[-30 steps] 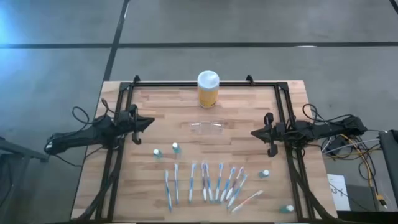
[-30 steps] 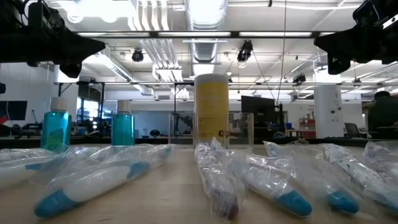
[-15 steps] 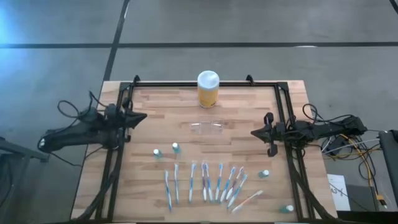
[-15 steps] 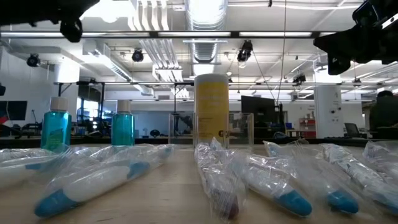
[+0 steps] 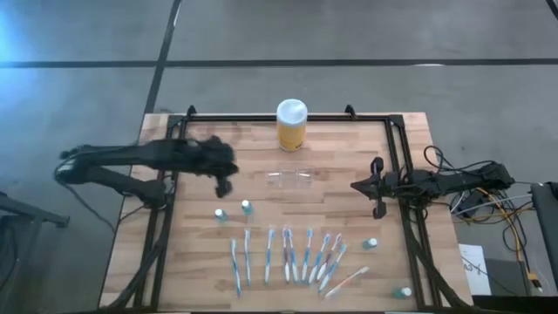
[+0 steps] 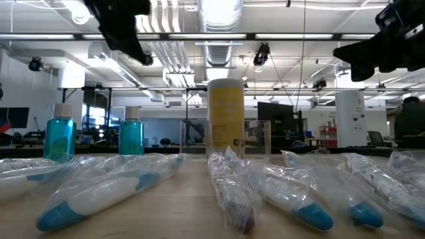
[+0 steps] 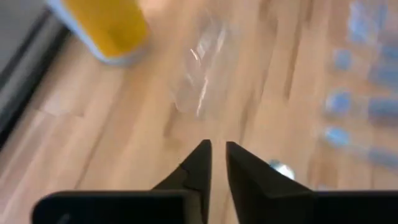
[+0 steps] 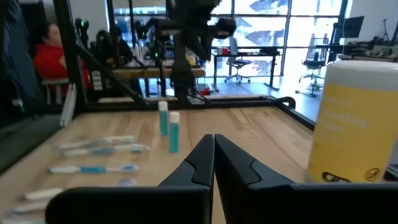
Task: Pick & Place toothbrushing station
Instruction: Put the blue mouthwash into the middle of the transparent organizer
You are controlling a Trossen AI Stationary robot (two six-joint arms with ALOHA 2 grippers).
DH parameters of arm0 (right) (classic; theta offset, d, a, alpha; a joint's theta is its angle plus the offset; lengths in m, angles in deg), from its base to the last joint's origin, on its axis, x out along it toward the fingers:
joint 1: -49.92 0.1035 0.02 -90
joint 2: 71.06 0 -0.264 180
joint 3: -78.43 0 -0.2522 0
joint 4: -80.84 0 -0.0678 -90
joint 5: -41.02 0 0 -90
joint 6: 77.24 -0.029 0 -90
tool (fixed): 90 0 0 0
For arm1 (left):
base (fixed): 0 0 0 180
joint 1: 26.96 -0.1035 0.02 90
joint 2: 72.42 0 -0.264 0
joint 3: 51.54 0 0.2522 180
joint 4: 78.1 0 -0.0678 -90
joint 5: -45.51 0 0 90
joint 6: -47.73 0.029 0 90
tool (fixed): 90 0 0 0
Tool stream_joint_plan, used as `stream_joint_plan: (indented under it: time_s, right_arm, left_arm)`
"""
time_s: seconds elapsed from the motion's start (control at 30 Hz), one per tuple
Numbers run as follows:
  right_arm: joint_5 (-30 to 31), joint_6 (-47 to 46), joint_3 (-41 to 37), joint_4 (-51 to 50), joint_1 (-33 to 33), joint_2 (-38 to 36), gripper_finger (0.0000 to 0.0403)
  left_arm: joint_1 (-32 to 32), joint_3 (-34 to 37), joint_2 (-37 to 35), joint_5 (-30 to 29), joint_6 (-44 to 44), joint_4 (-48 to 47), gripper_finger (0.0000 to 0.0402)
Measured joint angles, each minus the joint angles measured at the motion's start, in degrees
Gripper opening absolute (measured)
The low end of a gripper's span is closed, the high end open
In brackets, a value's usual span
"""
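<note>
Found the left gripper [image 7: 217, 146] barely open, above the table near the clear holder [image 5: 292, 178], mid-table before the yellow jar [image 5: 291, 125]. Found the right gripper [image 8: 213, 138] closed, empty, at the right edge. Judged so narrow a gap likely to shove or tip the light holder.

Left wrist view blurs the toothbrushing station [image 7: 202, 81].

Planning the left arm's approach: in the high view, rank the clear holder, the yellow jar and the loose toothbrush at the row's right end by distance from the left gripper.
1. Clear holder, mid-table, just right of the left gripper.
2. Yellow jar, at the far edge.
3. Loose toothbrush, near edge, right of the row.
</note>
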Motion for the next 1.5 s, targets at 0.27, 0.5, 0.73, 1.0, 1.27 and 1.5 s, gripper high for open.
stream_joint_plan:
  time_s: [0.27,0.5,0.73,1.0,1.27,1.5]
  right_arm:
    - [2.42,0.93,0.00,-0.42,0.00,-0.10,0.0008]
    - [2.48,0.50,0.00,0.55,0.00,-0.13,0.0008]
    - [2.58,0.79,0.00,2.55,0.00,-0.15,0.0008]
    - [2.62,0.96,0.00,2.49,0.00,-0.10,0.0008]
    - [2.73,0.98,0.00,2.01,0.00,-0.08,0.0008]
    - [2.73,1.00,0.00,2.01,0.00,-0.08,0.0008]
  left_arm:
    - [4.48,-11.26,13.34,0.15,-2.14,-8.28,0.0169]
    - [9.71,-14.38,20.61,-2.42,-6.89,-15.50,0.0260]
    - [11.52,-14.13,24.30,-2.31,-9.73,-14.97,0.0305]
    - [11.64,-13.73,28.86,0.17,-10.03,-14.47,0.0308]
    - [11.66,-13.31,31.16,0.33,-9.50,-14.01,0.0305]
    - [11.64,-13.33,32.14,0.33,-9.34,-13.91,0.0305]
